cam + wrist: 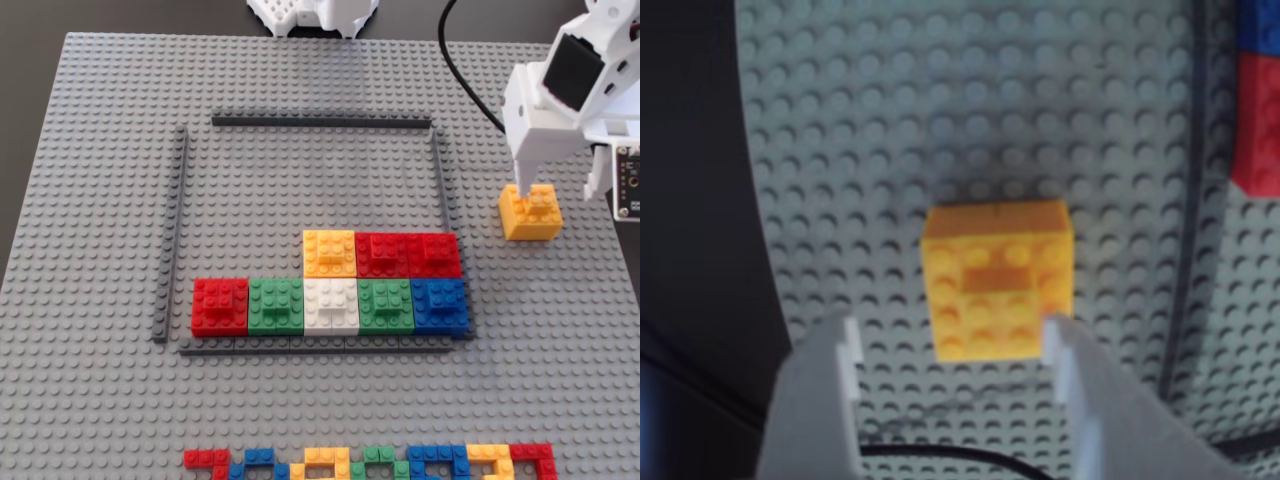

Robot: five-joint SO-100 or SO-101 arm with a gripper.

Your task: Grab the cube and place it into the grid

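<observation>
We see the robot's white hand (pixel 955 335) poised over the cube (pixel 998 278) with its two fingers spread wide, wider than the cube, one tip on each side and nothing gripped yet. In the wrist view the cube sits in the middle of the frame, and the right fingertip looks close to its lower right corner while the left tip stands farther off. We judge the chief risk to be an uneven close: the nearer finger could push the cube sideways, or pinch only a corner and twist it. The cube may also be pressed onto the studs of the baseplate (pixel 90 200), so a weak grip could slip off when lifting. In the fixed view the cube (pixel 530 211) lies at the right of the frame, outside and just beside the right strip of the grid (pixel 320 121), under the hand (pixel 528 190). The grid already holds eight blocks in its lower right part, including a similar yellow one (pixel 329 252), so a careless placement could knock those. The cube is yellow-orange, square and studded, with a smaller raised brick on top.
</observation>
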